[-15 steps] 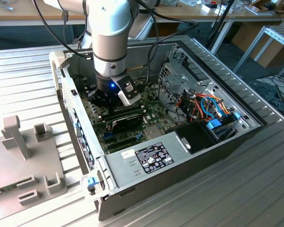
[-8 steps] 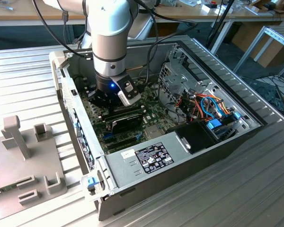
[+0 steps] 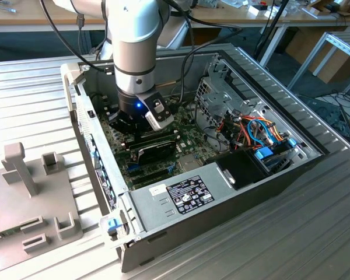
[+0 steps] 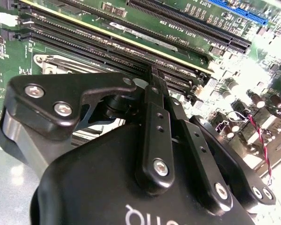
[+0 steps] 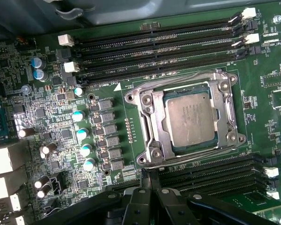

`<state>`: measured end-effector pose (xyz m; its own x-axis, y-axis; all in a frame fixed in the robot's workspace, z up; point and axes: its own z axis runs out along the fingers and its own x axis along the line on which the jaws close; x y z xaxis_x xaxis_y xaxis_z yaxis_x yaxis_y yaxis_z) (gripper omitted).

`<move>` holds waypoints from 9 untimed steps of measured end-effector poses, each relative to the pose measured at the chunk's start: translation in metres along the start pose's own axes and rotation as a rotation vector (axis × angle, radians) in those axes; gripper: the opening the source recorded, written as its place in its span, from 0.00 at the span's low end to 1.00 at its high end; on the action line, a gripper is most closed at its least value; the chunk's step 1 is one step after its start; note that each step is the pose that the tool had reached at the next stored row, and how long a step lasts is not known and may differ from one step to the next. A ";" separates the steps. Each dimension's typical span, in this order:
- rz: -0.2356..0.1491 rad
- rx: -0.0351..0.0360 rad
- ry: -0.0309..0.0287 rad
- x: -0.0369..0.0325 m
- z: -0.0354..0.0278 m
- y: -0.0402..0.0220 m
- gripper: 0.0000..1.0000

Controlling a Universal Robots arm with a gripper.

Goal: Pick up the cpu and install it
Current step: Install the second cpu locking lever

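A ribbed metal table (image 3: 315, 233) carries an open computer case (image 3: 221, 210) and a grey fixture (image 3: 29, 198).

1. The black label (image 3: 189, 195) on the grey power supply (image 3: 163, 204) carries dense white print and small certification-type symbols, too fine to make out.
2. The motherboard (image 5: 110, 85) has tiny white silk-screen codes beside its memory slots.
3. The cpu (image 5: 191, 118) top shows only faint, worn markings.
4. The gripper (image 4: 152, 77) body bears cut-off white lettering.

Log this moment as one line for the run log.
arm: lowered inside computer case | gripper: shut, holding nothing, above motherboard | cpu: seated in socket frame | memory slots: all but one unfilled
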<state>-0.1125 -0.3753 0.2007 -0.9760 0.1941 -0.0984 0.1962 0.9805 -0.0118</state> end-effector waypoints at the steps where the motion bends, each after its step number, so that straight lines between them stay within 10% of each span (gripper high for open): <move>1: 0.000 -0.0007 -0.0002 -0.0002 -0.0013 0.0002 0.11; 9: 0.000 -0.0005 -0.0001 -0.0025 -0.0256 -0.0001 0.11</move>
<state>-0.1125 -0.3752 0.2264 -0.9760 0.1942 -0.0985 0.1962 0.9805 -0.0113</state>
